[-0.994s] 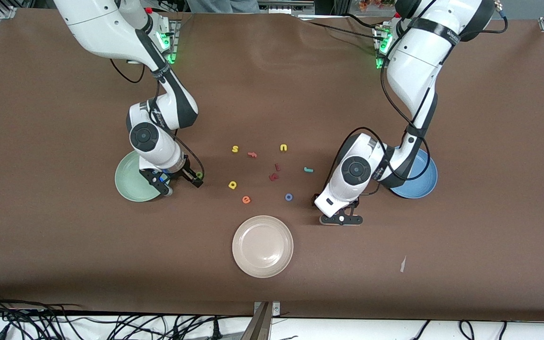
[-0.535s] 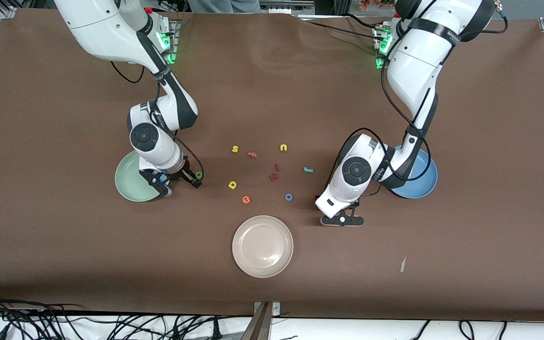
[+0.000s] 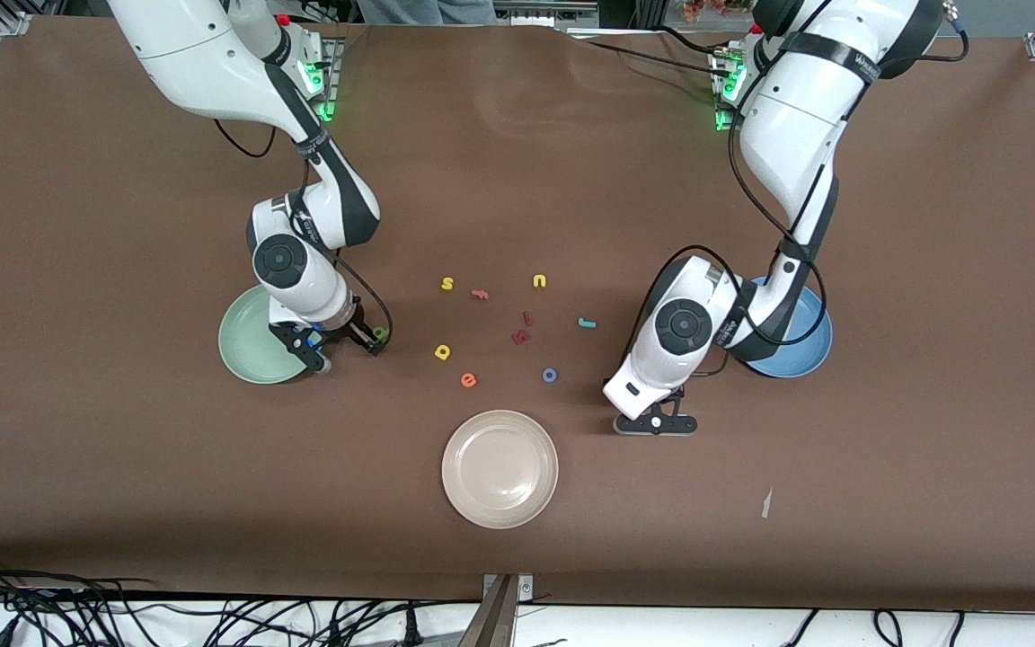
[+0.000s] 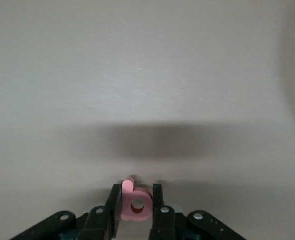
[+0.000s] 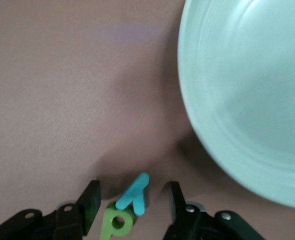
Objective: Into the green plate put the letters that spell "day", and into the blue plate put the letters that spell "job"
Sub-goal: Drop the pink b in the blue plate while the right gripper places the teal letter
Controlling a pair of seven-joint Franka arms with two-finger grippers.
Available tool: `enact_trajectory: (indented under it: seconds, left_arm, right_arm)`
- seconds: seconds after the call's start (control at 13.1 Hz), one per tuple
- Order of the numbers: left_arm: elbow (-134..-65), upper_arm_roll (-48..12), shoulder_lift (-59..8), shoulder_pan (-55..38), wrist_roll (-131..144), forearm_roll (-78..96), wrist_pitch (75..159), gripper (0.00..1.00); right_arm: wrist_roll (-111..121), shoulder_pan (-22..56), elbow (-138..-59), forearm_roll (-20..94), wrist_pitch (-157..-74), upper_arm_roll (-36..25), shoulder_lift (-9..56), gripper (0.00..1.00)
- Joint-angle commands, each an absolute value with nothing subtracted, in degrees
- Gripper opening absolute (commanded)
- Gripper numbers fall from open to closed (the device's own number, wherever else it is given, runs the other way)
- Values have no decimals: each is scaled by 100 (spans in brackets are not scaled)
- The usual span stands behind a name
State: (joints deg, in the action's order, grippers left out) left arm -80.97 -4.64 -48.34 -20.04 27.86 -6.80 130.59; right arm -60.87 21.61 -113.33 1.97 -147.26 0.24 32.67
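Brown tabletop [image 3: 86, 467]: left gripper [image 4: 137, 207] pinches pink b [image 4: 136, 201], next lifting toward blue plate [image 3: 809, 346]; right gripper [image 5: 132, 202], jaws apart, straddles green d [image 5: 116, 221] and teal y [image 5: 135, 192] beside green plate [image 5: 247, 100]

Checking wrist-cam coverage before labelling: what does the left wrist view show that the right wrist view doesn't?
Only the left wrist view: the left hand closed on a pink-red foam letter b, one finger on each side of it.
Only the right wrist view: the right hand open around an olive-green foam letter d and a teal foam letter y lying together, beside the round pale mint-green plate.
Both: the brown table and that arm's own black fingers.
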Motion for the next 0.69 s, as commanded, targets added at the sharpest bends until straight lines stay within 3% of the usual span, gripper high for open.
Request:
enact_trajectory:
  seconds: [0.0, 0.31, 0.61]
  left_arm:
    - [-8444, -545, -3985, -1575, 2462, -713, 12165, 0]
    - [-10366, -554, -2482, -1047, 1811, -650, 12471, 0]
    - [-12282, -545, -1645, -783, 1793, -677, 13733, 1]
  right_arm:
    - [-6029, 2232, -11391, 211, -14836, -53, 3252, 64]
    - [-6047, 2268, -11408, 211, -14836, -53, 3261, 55]
    - [-6047, 2276, -11487, 202, -14950, -53, 3261, 32]
